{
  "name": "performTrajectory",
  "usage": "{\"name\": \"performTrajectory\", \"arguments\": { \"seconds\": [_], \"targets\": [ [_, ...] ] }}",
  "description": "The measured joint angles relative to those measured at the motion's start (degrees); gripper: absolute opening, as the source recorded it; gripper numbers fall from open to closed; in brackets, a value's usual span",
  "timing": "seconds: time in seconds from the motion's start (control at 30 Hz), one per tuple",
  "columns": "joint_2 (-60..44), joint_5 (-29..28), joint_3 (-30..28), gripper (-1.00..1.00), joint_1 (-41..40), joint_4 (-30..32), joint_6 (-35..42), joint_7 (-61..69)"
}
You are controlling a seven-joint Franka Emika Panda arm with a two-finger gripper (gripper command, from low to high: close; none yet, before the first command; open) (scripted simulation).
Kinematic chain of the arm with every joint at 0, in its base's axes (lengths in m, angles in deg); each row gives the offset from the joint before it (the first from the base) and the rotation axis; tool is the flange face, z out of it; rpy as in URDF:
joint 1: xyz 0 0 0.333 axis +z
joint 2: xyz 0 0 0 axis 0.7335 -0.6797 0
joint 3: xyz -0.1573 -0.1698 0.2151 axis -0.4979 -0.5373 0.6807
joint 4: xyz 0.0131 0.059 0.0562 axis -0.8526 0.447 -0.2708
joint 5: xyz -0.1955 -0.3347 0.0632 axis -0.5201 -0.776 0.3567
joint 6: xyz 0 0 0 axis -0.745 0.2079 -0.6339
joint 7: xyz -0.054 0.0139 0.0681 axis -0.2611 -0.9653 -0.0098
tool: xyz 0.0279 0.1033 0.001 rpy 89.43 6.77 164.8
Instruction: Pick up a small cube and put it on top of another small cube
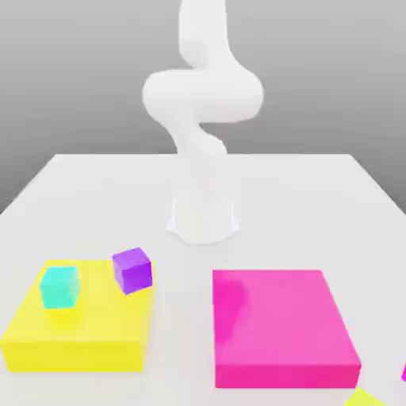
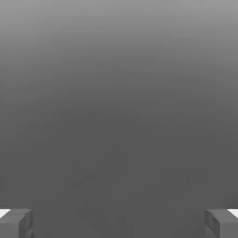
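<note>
The small teal cube (image 1: pixel 59 286) rests on a flat yellow block (image 1: pixel 79 337) at the exterior view's left. At the lower edge of that view, on the right, a corner of the lime yellow-green cube (image 1: pixel 365 398) pokes in; the rest is cut off. My gripper (image 2: pixel 119 223) appears in the hand view with its two grey fingertips (image 2: pixel 16 223) far apart, open, nothing between them, facing plain grey background. The white arm (image 1: pixel 202 95) rises from its base and leaves the exterior view at the top.
A purple cube (image 1: pixel 132 270) sits tilted on the yellow block's far right corner, beside the teal cube. A flat magenta block (image 1: pixel 281 325) lies right of centre. A magenta sliver (image 1: pixel 404 371) shows at the right edge. The arm's base (image 1: pixel 204 218) stands mid-table.
</note>
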Motion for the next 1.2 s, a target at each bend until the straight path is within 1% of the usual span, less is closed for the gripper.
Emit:
{"name": "performTrajectory", "arguments": {
  "seconds": [0.3, 0.57, 0.8, 1.03, 1.17, 1.2],
  "targets": [
    [-19.04, 0.17, 1.53, 0.0, 4.21, -2.71, -4.15, 6.07],
    [-35.66, -0.45, 4.01, 0.0, 7.18, -5.07, -7.78, 10.82],
    [-50.26, -2.42, 5.54, 0.0, 10.06, -7.14, -10.93, 13.99],
    [-64.93, -5.55, 6.85, 0.0, 12.84, -9.26, -14.09, 16.32],
    [-73.25, -7.22, 5.88, 0.0, 14.04, -11.0, -19.51, 15.71],
    [-74.58, -7.45, 5.65, -1.0, 14.23, -11.29, -20.5, 15.56]
  ]
}}
